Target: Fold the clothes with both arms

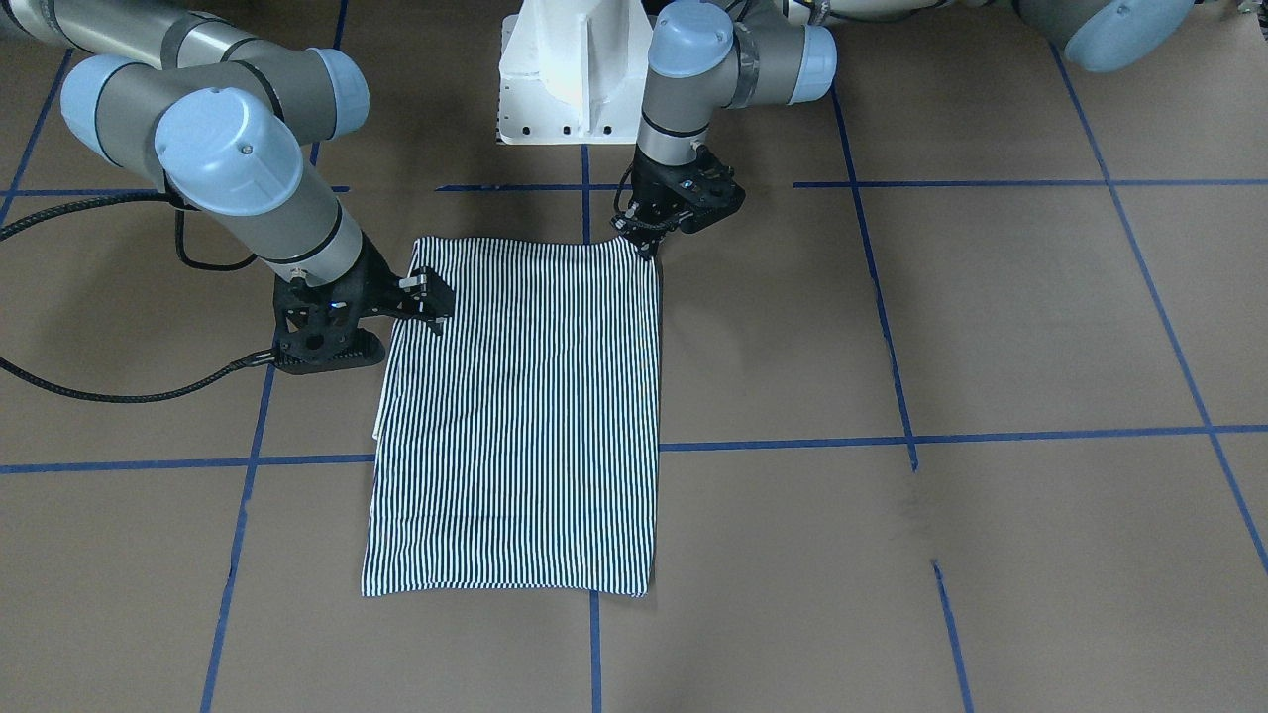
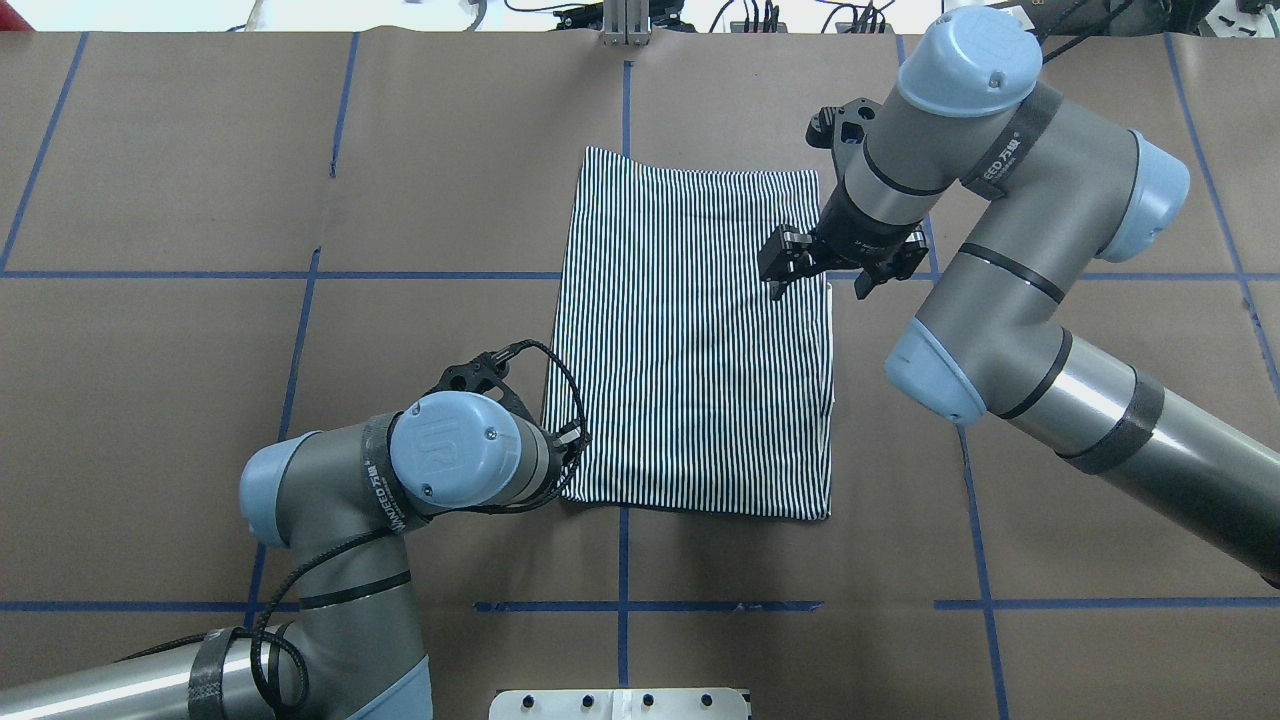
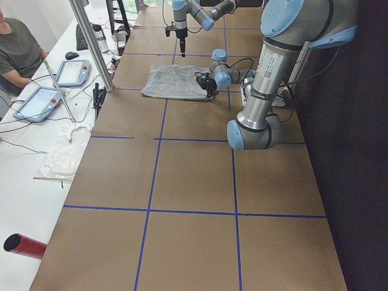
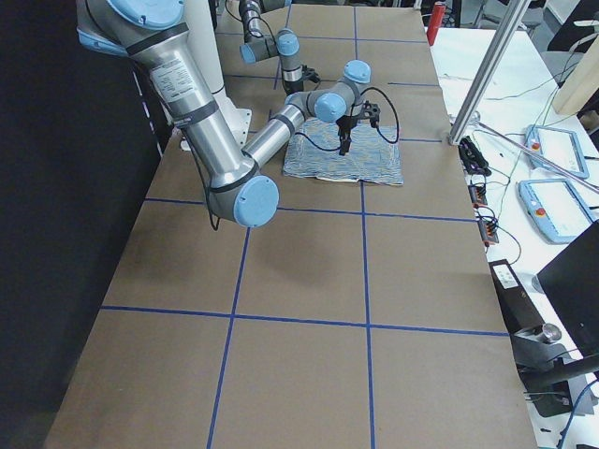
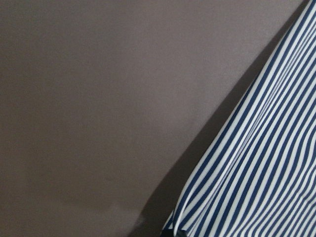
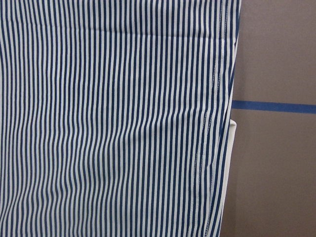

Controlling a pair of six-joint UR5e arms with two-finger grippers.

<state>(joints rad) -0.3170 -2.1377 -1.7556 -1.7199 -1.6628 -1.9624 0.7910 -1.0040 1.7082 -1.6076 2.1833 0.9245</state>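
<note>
The striped polo shirt lies folded into a flat rectangle on the brown table, with its plain back showing. A cream strip peeks out along one long edge. My left gripper is at the shirt's corner nearest the robot. It looks shut on that corner, and the left wrist view shows the fabric tented up off the table. My right gripper looks open and hovers over the shirt's opposite long edge. The collar, placket and logo are hidden.
The white pedestal base stands just behind the shirt. Blue tape lines grid the brown table. In the exterior left view a side bench holds tablets, a white cloth and a red cylinder, with a seated person.
</note>
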